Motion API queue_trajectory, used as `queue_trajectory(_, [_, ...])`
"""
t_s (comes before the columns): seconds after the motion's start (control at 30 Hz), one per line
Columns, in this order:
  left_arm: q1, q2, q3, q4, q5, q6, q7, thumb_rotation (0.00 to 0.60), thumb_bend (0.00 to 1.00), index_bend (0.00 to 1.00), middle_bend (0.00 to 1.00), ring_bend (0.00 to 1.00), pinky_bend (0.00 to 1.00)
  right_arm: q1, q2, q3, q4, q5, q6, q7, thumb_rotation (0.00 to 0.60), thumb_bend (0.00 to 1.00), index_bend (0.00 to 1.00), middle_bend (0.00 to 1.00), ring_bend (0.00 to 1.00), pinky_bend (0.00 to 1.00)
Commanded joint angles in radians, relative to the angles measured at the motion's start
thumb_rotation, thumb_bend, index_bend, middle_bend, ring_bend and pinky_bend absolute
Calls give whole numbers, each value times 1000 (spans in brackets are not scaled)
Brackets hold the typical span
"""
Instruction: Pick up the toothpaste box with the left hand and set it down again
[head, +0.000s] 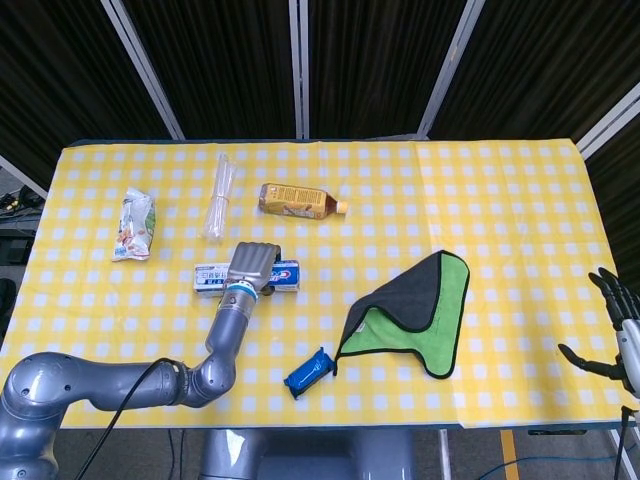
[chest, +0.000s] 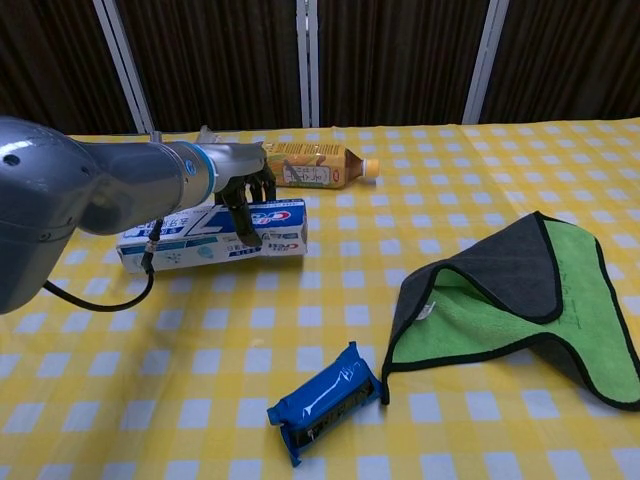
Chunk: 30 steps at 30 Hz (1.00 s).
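The white and blue toothpaste box (chest: 200, 238) (head: 283, 273) is gripped around its middle by my left hand (chest: 245, 192) (head: 252, 266), fingers curled over its top. It hangs level a little above the yellow checked tablecloth (chest: 300, 330), left of centre. My right hand (head: 612, 330) shows only in the head view, off the table's right edge near the front corner, with its fingers spread and nothing in them.
A tea bottle (chest: 310, 165) lies just behind the box. A blue packet (chest: 325, 400) lies near the front edge, a green and grey cloth (chest: 515, 300) to the right. A clear wrapper (head: 220, 195) and a snack packet (head: 135, 225) lie at the back left.
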<state>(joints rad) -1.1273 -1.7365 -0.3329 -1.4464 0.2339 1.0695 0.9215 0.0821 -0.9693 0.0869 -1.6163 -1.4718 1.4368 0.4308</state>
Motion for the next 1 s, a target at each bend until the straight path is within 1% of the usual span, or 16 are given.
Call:
queue_trajectory(0.03, [8,49,-7,-74,36,33,-11,600,432,525,338,360,393,-2,1,1,-3,-2,5,-3,600,80,0,0,0,0])
queue_trajectory(0.27, [12,120,-41,-214,87,90,-40,600,432,526,338,360,393,-5,2,-2,-12,-10,14,-15,600,80,0,0,0,0])
queue_trajectory(0.4, [27,146,-49,-286,153,145,-79,600,430,526,338,360,393,-7,1,-5,-19,-23,21,-23,600,80,0,0,0,0])
queue_trajectory(0.57, [46,165,-62,-346,246,207,-133,600,430,526,338,360,393,-12,3,-13,-34,-46,36,-39,600,80,0,0,0,0])
queue_trajectory(0.77, [63,164,-93,-376,369,258,-223,600,429,527,338,360,388,-15,0,-25,-49,-71,45,-61,600,80,0,0,0,0])
queue_trajectory(1.0, [87,139,-87,-359,530,302,-327,600,424,523,328,360,370,-12,-2,-26,-50,-69,41,-64,600,80,0,0,0,0])
